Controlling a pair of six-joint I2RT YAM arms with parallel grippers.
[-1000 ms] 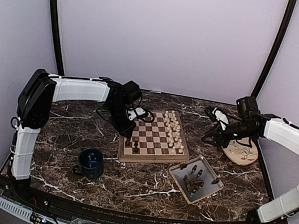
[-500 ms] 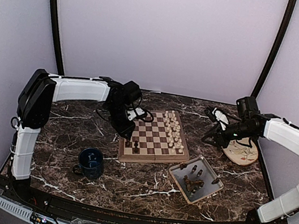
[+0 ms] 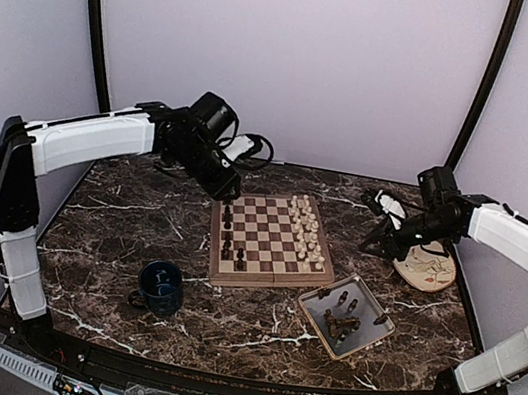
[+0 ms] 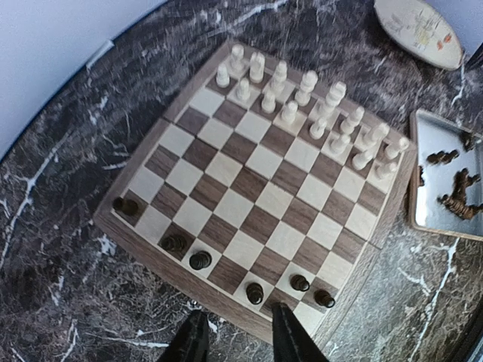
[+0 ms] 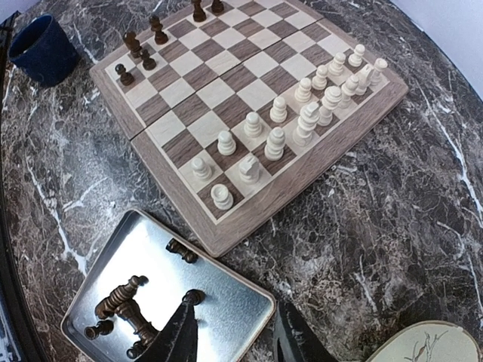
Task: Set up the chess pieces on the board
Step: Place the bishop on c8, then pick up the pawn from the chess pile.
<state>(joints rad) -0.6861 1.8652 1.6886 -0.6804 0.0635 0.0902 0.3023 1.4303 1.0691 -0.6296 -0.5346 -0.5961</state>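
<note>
The board (image 3: pixel 270 249) lies mid-table. Cream chess pieces (image 3: pixel 307 233) fill its right two rows, and several dark pieces (image 3: pixel 228 240) stand along its left edge. More dark pieces (image 5: pixel 124 302) lie in the grey tray (image 5: pixel 219 302). My left gripper (image 4: pixel 238 335) hangs open and empty above the board's left edge, over the dark pieces (image 4: pixel 200 260); in the top view it (image 3: pixel 225 186) is raised at the board's far-left corner. My right gripper (image 5: pixel 238 339) is open and empty, high above the tray's corner and the bare table beside it.
A dark blue mug (image 3: pixel 160 287) stands left of the board's near corner. A round beige plate (image 3: pixel 427 267) lies at the right, beyond the tray (image 3: pixel 312 305). Dark marble table all round, walls on three sides.
My left arm has lifted up and back from the board's left edge, its jaws opening wider. The dark pieces there now stand in plain view. The right arm has barely moved.
</note>
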